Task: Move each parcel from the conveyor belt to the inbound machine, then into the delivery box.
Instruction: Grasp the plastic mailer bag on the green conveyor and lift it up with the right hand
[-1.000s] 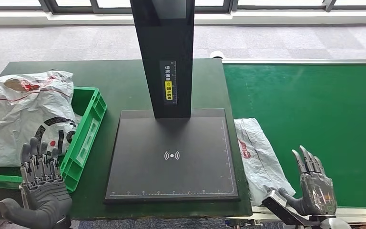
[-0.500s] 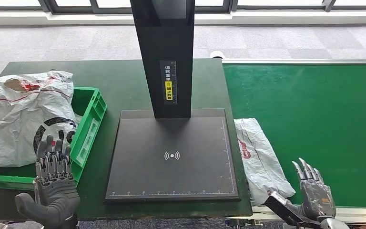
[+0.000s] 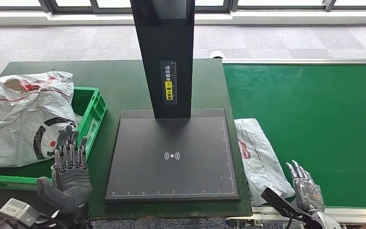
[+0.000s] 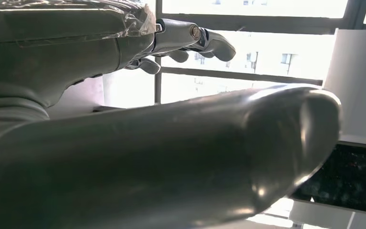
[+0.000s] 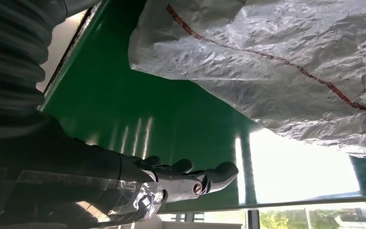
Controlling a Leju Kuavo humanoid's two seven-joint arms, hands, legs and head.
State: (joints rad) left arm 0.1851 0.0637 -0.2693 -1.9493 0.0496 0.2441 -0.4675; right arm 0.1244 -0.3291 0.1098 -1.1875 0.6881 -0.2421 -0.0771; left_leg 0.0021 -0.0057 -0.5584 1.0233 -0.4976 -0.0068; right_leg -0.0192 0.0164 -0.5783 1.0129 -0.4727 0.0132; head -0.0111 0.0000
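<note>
A crinkled white plastic parcel [image 3: 259, 160] with a red printed mark lay flat at the left edge of the smooth green conveyor belt [image 3: 314, 124], just beside the inbound machine [image 3: 171, 157]. That machine was a matte black square plate with a small white wireless symbol and a ruled scale along its near edge; a tall, glossy black column [image 3: 164, 57] carrying a yellow label rose from its far side. It stood on a dark green counter [image 3: 119, 86].

The right hand [image 3: 306, 193] hovered at the near edge of the belt, its dark metallic fingers [image 3: 296, 172] spread and pointing away, holding nothing. The parcel's near end lay just to the left of those fingers, close but apart from them. In the right wrist view the wrinkled film of the parcel, crossed by a thin red line, hung close to the hand over the shiny green belt surface.

The left hand [image 3: 69, 174] was raised at the near left of the black plate, palm up, grey fingers [image 3: 66, 143] apart and empty. Just beyond it sat a bright green plastic delivery box [image 3: 93, 121] with ribbed walls, holding a large rumpled white bag [image 3: 21, 119] printed in black and red, which spilled over the left rim.
</note>
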